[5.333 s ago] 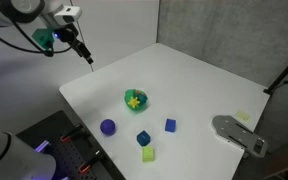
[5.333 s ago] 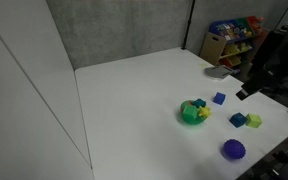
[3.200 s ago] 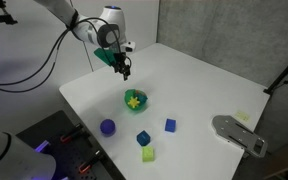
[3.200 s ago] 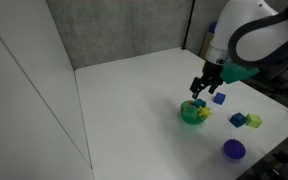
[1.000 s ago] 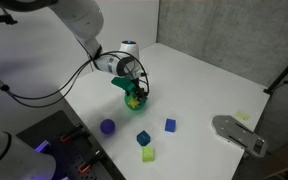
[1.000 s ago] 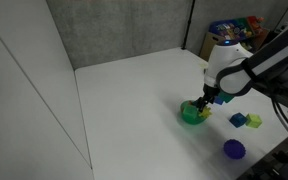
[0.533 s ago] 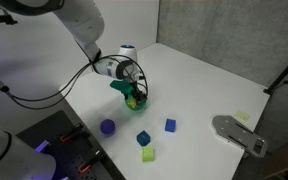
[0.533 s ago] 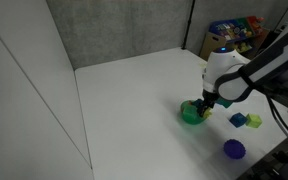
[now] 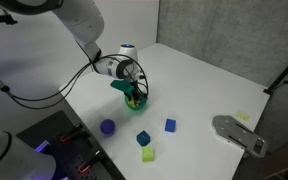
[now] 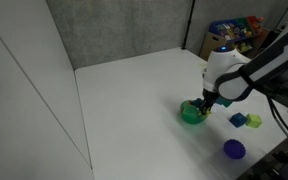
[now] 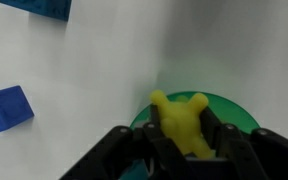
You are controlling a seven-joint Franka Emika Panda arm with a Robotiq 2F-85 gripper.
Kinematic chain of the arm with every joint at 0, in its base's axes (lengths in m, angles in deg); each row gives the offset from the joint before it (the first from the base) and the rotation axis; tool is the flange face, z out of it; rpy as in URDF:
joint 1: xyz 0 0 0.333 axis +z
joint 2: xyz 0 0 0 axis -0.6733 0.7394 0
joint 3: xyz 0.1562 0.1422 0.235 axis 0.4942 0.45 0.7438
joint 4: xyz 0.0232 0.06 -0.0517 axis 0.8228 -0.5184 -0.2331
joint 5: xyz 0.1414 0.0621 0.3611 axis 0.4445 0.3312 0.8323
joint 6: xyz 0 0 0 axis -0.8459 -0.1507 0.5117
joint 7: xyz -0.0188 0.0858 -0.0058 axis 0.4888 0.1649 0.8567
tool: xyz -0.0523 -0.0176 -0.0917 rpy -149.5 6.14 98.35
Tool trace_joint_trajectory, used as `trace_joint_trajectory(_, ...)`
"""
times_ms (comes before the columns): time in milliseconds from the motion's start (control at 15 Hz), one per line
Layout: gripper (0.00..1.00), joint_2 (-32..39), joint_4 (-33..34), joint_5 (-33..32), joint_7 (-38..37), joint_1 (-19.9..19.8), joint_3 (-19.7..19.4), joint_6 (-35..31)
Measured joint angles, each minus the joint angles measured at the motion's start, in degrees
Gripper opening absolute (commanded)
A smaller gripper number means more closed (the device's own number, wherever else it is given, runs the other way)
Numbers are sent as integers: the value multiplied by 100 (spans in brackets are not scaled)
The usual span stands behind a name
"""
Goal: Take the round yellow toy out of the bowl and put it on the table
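Note:
In the wrist view the round yellow toy (image 11: 182,122) sits between my two black fingers, which press on both its sides over the green bowl (image 11: 236,108). My gripper (image 11: 186,133) is shut on the toy, which is still low inside the bowl. In both exterior views the gripper (image 9: 134,96) (image 10: 203,105) reaches down into the bowl (image 9: 142,101) (image 10: 191,115) on the white table (image 9: 204,85) (image 10: 134,100). The toy is barely visible there, hidden by the fingers.
A purple ball (image 9: 107,127) (image 10: 233,149), a blue cube (image 9: 170,125), a dark blue block (image 9: 143,138) and a yellow-green cube (image 9: 147,154) (image 10: 253,120) lie near the table's front. A grey object (image 9: 239,132) rests at one edge. Blue blocks (image 11: 6,108) show in the wrist view.
The jaws have come together on the yellow toy inside the bowl. The arm itself has hardly moved over the last second.

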Motion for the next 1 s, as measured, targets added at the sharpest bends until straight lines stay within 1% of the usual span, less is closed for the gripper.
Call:
trace_joint_trajectory(200,14,-184,-4,49,0,-19,37,31)
trace_joint_trajectory(467,13,-668,-16,404,90,-182,319,332)
trace_joint_trajectory(600,13,-940,-8,521,108,-242,368,479)
trace_joint_trajectory(733,13,-1125,10,527,104,-308,322,539)
trace_joint_trajectory(1000,13,-1168,129,482,51,-445,25,547)
